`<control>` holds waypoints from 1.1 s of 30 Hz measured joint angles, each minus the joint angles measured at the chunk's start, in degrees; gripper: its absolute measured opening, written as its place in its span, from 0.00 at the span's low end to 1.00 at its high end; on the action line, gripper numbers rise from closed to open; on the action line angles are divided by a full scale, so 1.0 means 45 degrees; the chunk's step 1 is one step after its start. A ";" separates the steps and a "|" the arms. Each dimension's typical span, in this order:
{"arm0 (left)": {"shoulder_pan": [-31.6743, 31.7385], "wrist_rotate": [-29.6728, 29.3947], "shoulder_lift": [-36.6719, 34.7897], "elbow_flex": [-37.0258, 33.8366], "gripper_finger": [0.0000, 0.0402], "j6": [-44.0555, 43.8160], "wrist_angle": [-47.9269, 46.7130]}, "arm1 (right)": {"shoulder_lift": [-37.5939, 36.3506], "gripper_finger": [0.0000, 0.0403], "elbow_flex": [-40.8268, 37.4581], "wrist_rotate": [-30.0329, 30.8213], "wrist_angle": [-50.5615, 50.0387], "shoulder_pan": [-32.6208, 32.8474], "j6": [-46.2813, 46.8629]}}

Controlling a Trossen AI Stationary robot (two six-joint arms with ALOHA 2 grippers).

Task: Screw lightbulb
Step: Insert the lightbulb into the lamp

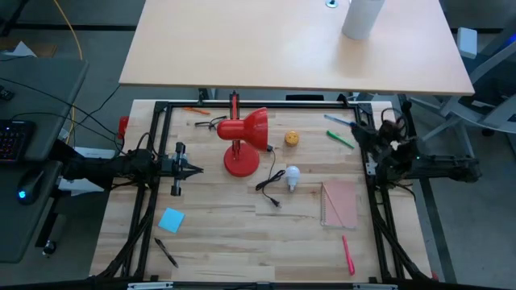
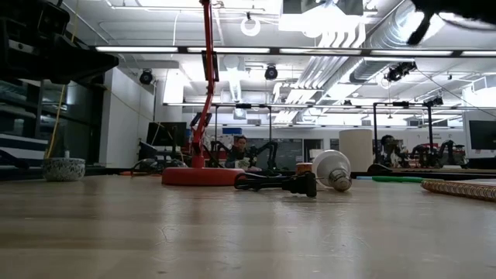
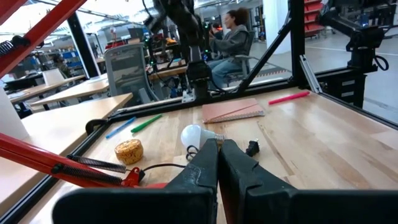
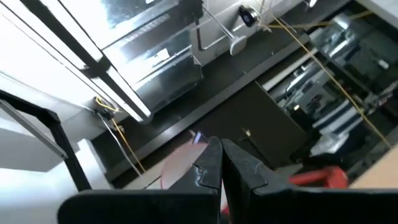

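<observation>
Beyond the pale wooden table lies a workshop with long ceiling strip lights, exposed ducts, a grey office chair, a second light desk and a seated person.

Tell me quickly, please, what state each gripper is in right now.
Left gripper: fingers shut, holding nothing, at the table's left edge.
Right gripper: fingers shut, holding nothing, at the table's right edge.

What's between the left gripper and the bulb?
The red lamp, partly. In the high view its round base lies near the line from the left gripper to the bulb, and its black cord trails beside the bulb. The left wrist view still sees the bulb, just past the fingertips.
</observation>
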 joint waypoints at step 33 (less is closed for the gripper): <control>0.0000 -0.5539 0.0032 0.0024 0.00 -0.2291 1.0455 | 0.4523 0.00 0.8457 -0.0476 -1.4008 -0.0030 0.0785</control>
